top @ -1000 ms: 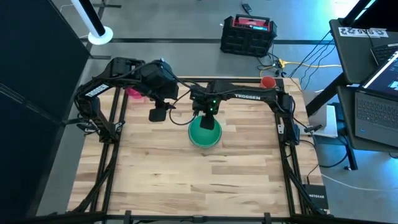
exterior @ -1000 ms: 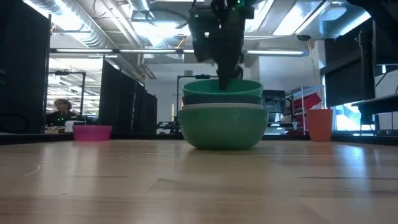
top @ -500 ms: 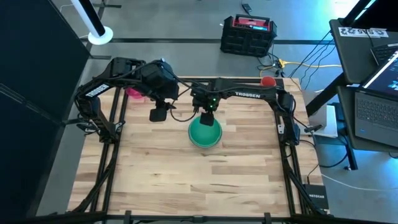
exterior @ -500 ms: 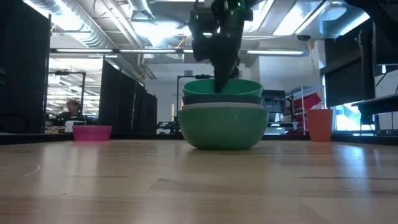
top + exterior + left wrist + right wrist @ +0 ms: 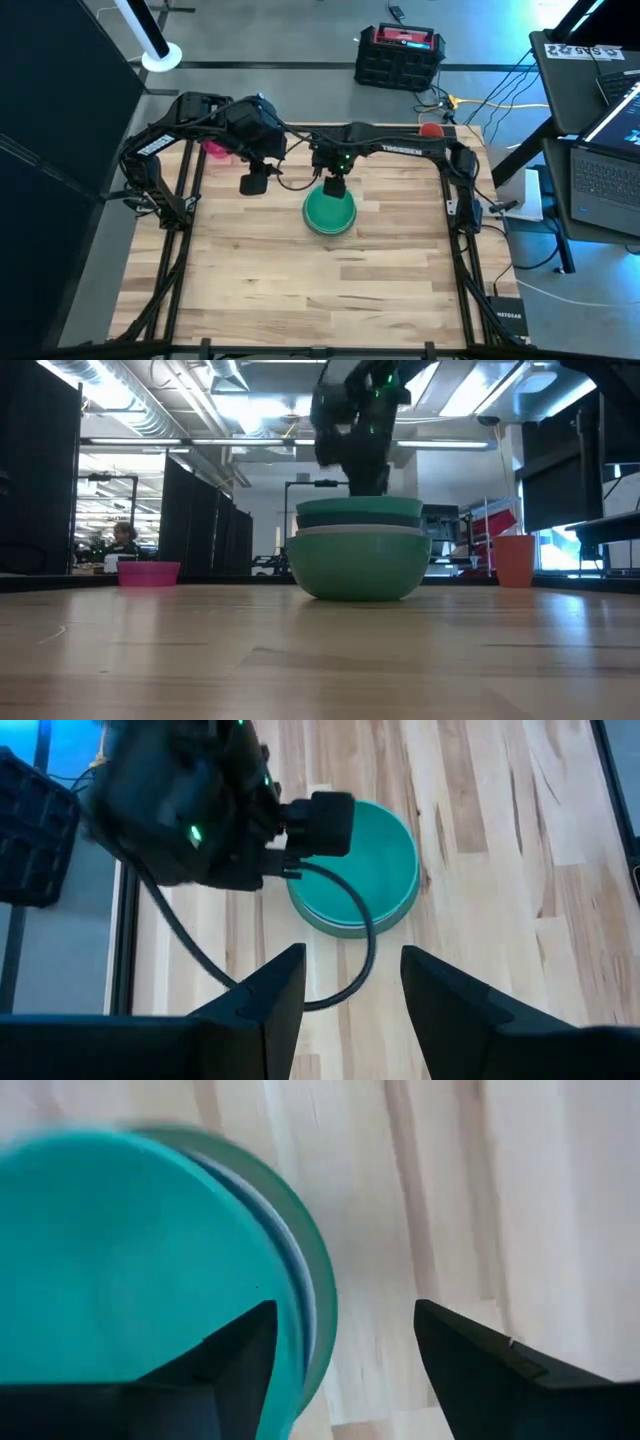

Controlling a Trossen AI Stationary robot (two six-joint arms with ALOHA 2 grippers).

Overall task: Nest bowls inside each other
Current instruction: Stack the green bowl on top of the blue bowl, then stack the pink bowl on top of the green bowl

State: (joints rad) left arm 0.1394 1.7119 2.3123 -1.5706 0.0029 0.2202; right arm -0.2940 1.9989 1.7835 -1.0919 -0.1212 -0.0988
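With four bowls (image 5: 329,211) stacked at the table's centre and the pink bowl (image 5: 214,149) alone toward ten o'clock, the right gripper (image 5: 334,186), fingers apart and empty, should lift straight clear. The left gripper (image 5: 254,184), fingers apart at nine o'clock of the stack, seems best placed to fetch it.

Five round plastic bowls in all. Four nested in one stack (image 5: 359,555) at mid-table: bright green bowl (image 5: 358,508) innermost, then dark teal bowl (image 5: 360,520), white bowl (image 5: 360,532), muted sage green bowl (image 5: 360,568) outermost. One smaller magenta-pink bowl (image 5: 148,573) apart, near the far left edge. One small orange plastic cup (image 5: 514,561) at the far right corner. Two dark arms, two grippers: left gripper (image 5: 253,183), right gripper (image 5: 333,185).
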